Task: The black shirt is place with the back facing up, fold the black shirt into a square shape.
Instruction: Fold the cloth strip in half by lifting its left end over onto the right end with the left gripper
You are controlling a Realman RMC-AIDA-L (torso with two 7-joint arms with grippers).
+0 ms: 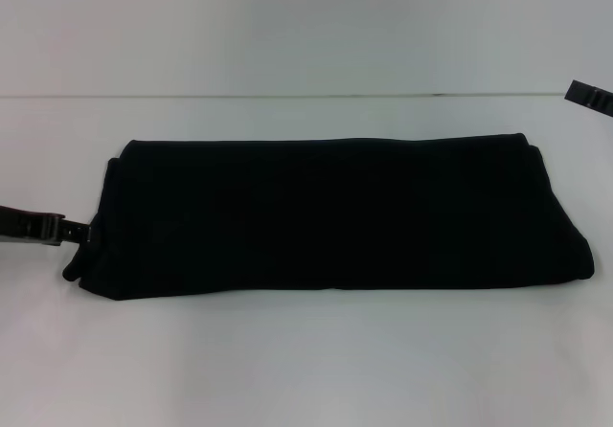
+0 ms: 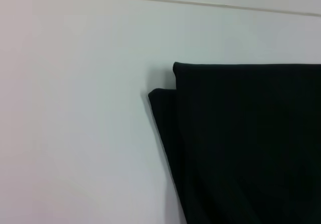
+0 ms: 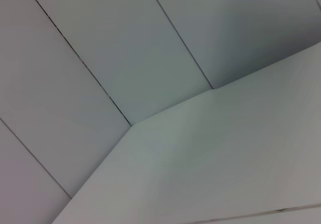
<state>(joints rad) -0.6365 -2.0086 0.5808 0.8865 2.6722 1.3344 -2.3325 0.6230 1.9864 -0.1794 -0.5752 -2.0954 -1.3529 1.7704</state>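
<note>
A black shirt [image 1: 326, 218] lies folded into a long, wide band across the middle of a white table [image 1: 306, 360], its long edges running left to right. In the left wrist view the shirt [image 2: 246, 143] shows stacked layers at its left end, one lower layer sticking out slightly past the upper one. The left gripper [image 1: 72, 233] reaches in low from the left edge and sits at the shirt's left end, near its front corner; whether its fingers are spread or closed on cloth cannot be told. The right gripper [image 1: 588, 97] shows only as a dark tip at the far right edge, well apart from the shirt, its fingers not discernible. The right wrist view shows only pale wall panels [image 3: 100, 58] and table surface.
</note>
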